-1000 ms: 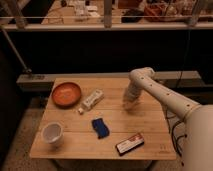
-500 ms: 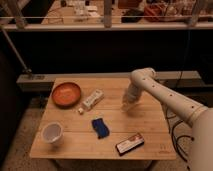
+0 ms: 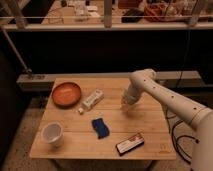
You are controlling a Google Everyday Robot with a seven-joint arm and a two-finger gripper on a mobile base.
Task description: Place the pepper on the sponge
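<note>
The sponge (image 3: 100, 127), a dark-blue, slightly bent block, lies on the wooden table (image 3: 150, 125) near the front middle. My gripper (image 3: 125, 105) hangs at the end of the white arm, pointing down just above the table's right-middle. It is to the right of the sponge and further back. The pepper does not show in this view; whether the gripper holds it I cannot make out.
An orange plate (image 3: 66, 93) sits at the back left, with a white tube (image 3: 93, 99) beside it and a small white bit (image 3: 80, 110) in front. A white cup (image 3: 52, 134) stands front left. A black box (image 3: 129, 143) lies front right of the sponge.
The gripper has moved slightly across the table; nothing on the table has moved.
</note>
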